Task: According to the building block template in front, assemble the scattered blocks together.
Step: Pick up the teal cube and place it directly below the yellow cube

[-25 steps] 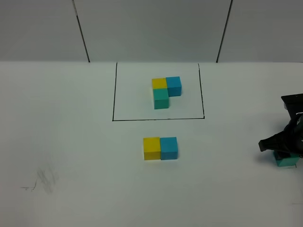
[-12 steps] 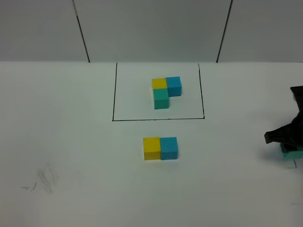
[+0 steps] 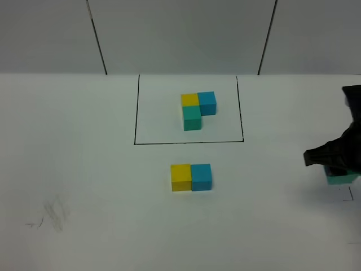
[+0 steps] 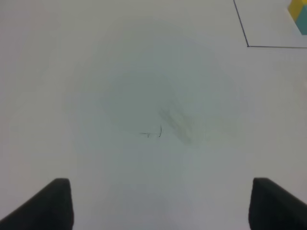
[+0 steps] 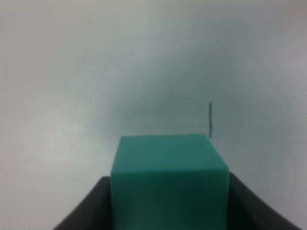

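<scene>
The building block template, a yellow, blue and teal-green L, sits inside a black drawn rectangle at the back middle. In front of it a loose yellow cube and a blue cube lie side by side, touching. At the far right my right gripper is shut on the teal-green cube, which seems a little above the table. The right wrist view shows that cube between the dark fingers. My left gripper is open over bare table, holding nothing.
A faint grey smudge with pen marks lies on the white table at front left, also under the left gripper as a smudge. A small drawn corner mark sits near the right edge. A grey wall stands behind.
My right gripper has carried the teal-green cube up and away from its first spot, then shifted a little to the left. The left gripper and the other cubes have not moved.
</scene>
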